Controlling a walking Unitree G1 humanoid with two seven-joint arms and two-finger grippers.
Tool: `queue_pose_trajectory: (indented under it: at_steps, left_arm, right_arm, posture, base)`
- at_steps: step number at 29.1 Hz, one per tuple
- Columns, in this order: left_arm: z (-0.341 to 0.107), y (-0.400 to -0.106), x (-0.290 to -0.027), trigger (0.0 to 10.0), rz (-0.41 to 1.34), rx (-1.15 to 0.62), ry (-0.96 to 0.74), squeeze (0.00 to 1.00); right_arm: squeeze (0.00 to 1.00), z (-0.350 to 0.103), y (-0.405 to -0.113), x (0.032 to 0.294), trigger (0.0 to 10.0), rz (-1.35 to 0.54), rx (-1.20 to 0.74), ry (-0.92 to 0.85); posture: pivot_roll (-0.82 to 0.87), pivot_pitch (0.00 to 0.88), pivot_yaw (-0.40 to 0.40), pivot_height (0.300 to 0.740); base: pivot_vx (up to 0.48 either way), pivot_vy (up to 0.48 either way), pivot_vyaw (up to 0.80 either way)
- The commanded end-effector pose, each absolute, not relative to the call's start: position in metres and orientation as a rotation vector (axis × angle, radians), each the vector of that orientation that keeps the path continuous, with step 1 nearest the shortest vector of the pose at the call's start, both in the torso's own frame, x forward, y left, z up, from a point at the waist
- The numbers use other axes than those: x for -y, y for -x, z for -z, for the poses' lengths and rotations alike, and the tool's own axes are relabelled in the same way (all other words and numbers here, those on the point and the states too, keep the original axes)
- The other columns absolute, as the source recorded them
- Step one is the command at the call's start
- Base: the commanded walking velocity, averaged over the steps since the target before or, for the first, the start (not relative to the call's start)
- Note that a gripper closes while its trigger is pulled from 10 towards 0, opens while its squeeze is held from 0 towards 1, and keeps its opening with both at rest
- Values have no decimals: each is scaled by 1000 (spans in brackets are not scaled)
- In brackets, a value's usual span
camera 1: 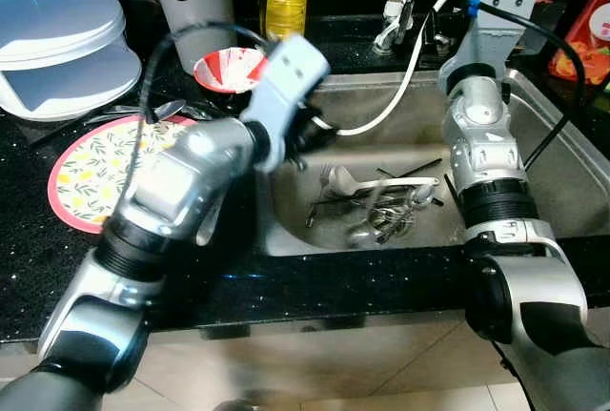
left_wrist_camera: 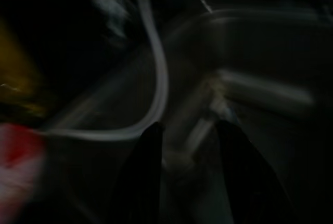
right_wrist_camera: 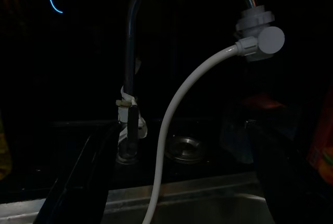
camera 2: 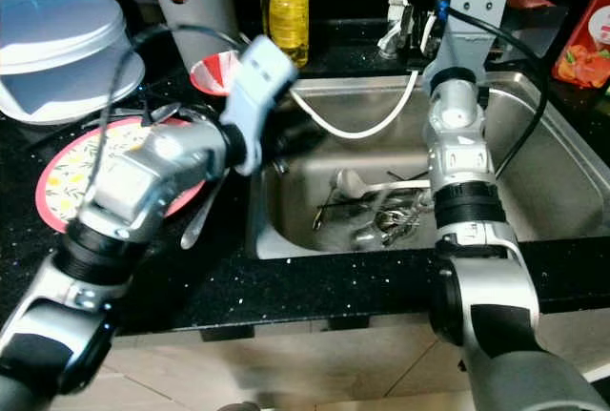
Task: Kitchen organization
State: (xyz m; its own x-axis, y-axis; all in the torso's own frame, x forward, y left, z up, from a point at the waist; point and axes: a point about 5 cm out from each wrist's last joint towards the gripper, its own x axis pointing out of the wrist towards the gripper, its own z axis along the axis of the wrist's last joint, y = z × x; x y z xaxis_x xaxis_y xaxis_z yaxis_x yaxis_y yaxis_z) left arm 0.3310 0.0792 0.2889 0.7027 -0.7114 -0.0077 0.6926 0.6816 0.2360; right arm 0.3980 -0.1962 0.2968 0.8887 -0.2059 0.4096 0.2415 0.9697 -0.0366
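Cutlery (camera 1: 376, 206) is still lying piled in the sink (camera 1: 572, 182); left gripper (left_wrist_camera: 184, 172) is being held open and empty over its left edge.

Brushed steel sink (camera 1: 562, 182) (dull sheen), glossy speckled black stone counter (camera 1: 286, 287)

The two head views look forward and steeply down from above the near edge of the black table (camera 1: 29, 268), both sharing the steel sink (camera 1: 562, 173), its cutlery (camera 2: 381, 215) and the white hose (camera 1: 405, 77); the left wrist view, dark and blurred, looks close along its black fingers (left_wrist_camera: 148, 177) into the sink; the right wrist view faces the far tap (right_wrist_camera: 132, 52) and the hose, at close range.
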Motion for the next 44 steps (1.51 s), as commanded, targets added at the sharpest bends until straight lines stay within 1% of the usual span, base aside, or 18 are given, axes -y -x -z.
queue_pose_trajectory:
  at_steps: [1, 2, 5, 7, 8, 10, 12, 13, 14, 15, 17, 22, 26, 30, 33, 38, 41, 44]
  left_arm:
    - [-306, -328, -84, 10000, 753, 174, -183, 0]
    - [-306, -328, -84, 10000, 753, 174, -183, 0]
    - [-331, -323, -108, 10000, 565, 322, -44, 0]
    - [-335, -320, -120, 10000, 488, 352, -6, 0]
    - [-335, -320, -120, 10000, 488, 352, -6, 0]
    - [-334, -317, -147, 10000, 353, 358, 41, 0]
    - [-334, -317, -147, 10000, 353, 358, 41, 0]
    - [-333, -315, -159, 10000, 290, 359, 37, 0]
    - [-333, -315, -159, 10000, 290, 359, 37, 0]
    - [-331, -312, -173, 10000, 224, 363, 9, 0]
    - [-329, -308, -186, 10000, 156, 367, -83, 0]
    - [-327, -306, -188, 10000, 129, 368, -158, 0]
    - [-325, -308, -187, 10000, 67, 367, -216, 0]
    - [-325, -312, -184, 10000, 40, 382, -234, 0]
    - [-331, -309, -184, 10000, 21, 415, -268, 0]
    - [-327, -313, -191, 10000, -26, 397, -235, 0]
    - [-335, -313, -185, 10000, -46, 475, -246, 0]
    - [-341, -308, -187, 10000, -58, 524, -209, 0]
  right_arm:
    - [0, -296, -397, 198, 10000, 240, 421, 86]
    - [0, -296, -397, 198, 10000, 240, 421, 86]
    - [0, -298, -396, 190, 10000, 193, 434, 77]
    - [0, -299, -396, 185, 10000, 158, 443, 49]
    - [0, -299, -396, 185, 10000, 158, 443, 49]
    - [0, -299, -397, 181, 10000, 113, 435, -16]
    - [0, -299, -397, 181, 10000, 113, 435, -16]
    - [0, -298, -397, 178, 10000, 92, 423, -57]
    - [0, -298, -397, 178, 10000, 92, 423, -57]
    - [0, -296, -398, 172, 10000, 42, 408, -114]
    - [0, -294, -397, 165, 10000, -28, 407, -207]
    - [0, -293, -396, 167, 10000, -25, 413, -244]
    - [0, -294, -397, 160, 10000, -28, 416, -190]
    - [0, -292, -392, 160, 10000, 2, 443, -218]
    - [0, -282, -391, 160, 10000, 1, 408, -264]
    - [0, -283, -392, 158, 10000, 17, 411, -266]
    - [0, -282, -384, 160, 10000, 58, 470, -242]
    - [0, -282, -380, 149, 10000, 21, 492, -215]
  posture:
    - [144, 0, 31, 740]
    - [144, 0, 31, 740]
    - [150, 0, 28, 740]
    - [156, 0, 28, 740]
    - [156, 0, 28, 740]
    - [163, 0, 25, 740]
    - [163, 0, 25, 740]
    - [165, 0, 23, 740]
    - [165, 0, 23, 740]
    - [171, 0, 27, 740]
    - [173, 0, 31, 740]
    - [181, 0, 15, 740]
    - [161, 0, 37, 740]
    - [158, 0, 45, 740]
    - [178, 0, 34, 740]
    - [149, 0, 88, 740]
    - [167, 0, 73, 740]
    - [162, 0, 69, 740]
  base:
    - [0, 0, 0]
    - [0, 0, 0]
    - [0, 0, 0]
    - [0, 0, 0]
    - [0, 0, 0]
    - [0, 0, 0]
    - [0, 0, 0]
    - [0, 0, 0]
    - [0, 0, 0]
    - [0, 0, 0]
    - [0, 0, 0]
    - [0, 0, 0]
    - [0, 0, 0]
    - [0, 0, 0]
    - [0, 0, 0]
    - [0, 0, 0]
    - [0, 0, 0]
    - [0, 0, 0]
